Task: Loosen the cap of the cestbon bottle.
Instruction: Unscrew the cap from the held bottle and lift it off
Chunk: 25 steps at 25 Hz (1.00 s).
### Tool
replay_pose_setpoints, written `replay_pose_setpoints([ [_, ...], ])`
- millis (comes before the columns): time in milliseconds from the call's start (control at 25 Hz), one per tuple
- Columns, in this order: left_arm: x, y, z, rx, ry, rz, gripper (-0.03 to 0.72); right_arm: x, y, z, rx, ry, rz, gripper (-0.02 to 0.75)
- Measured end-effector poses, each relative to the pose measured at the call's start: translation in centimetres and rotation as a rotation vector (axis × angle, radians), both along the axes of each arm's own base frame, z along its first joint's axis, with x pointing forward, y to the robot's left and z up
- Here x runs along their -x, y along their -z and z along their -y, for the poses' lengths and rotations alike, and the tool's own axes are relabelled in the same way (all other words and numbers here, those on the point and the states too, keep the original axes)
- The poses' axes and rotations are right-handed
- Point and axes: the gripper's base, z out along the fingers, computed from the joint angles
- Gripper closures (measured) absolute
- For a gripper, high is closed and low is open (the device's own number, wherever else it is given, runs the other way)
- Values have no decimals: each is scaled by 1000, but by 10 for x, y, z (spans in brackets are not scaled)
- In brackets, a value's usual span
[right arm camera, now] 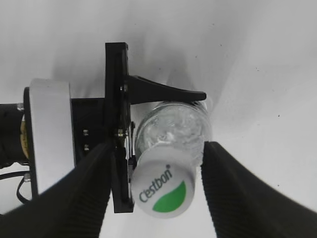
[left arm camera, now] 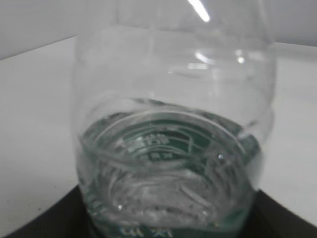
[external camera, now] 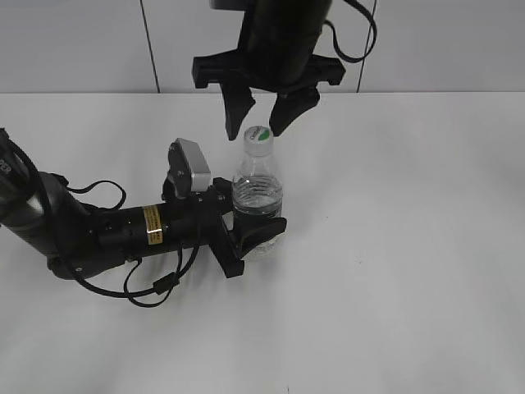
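Near the middle of the exterior view the cestbon bottle (external camera: 257,201) stands upright on the white table (external camera: 410,246), a small clear plastic bottle with a ribbed shoulder and water showing through its wall. Its cap (external camera: 259,135) is white and round, with a green leaf-shaped mark on top; in the right wrist view the cap (right arm camera: 163,191) sits at the lower centre of the frame and reads "Cestbon" beside the green mark. The left gripper (external camera: 253,234) reaches in from the left side of the frame, lying low along the table, and its black fingers (external camera: 267,230) are clamped on the bottle's lower body. The left wrist view is filled by the bottle (left arm camera: 173,148), with a dark green label band and white lettering seen through the water. The right gripper (external camera: 258,115) hangs from the top of the frame just above the cap, its fingers (external camera: 239,111) spread apart on either side and not touching it; in the right wrist view they flank the cap with clear gaps.
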Motion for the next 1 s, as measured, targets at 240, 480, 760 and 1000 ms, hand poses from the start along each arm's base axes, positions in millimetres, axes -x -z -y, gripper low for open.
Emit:
replay_pose_setpoints([
  [240, 0, 0, 0, 0, 1, 0, 279, 0, 0, 0, 1, -24, 4, 299],
  [480, 0, 0, 0, -1, 2, 0, 279, 4, 13, 1, 17, -35, -39, 298],
  [760, 0, 0, 0, -1, 3, 0, 279, 6, 4, 5, 31, -42, -5, 298],
  [1000, 0, 0, 0, 0, 5, 1, 279, 7, -4, 7, 25, -44, 13, 298],
])
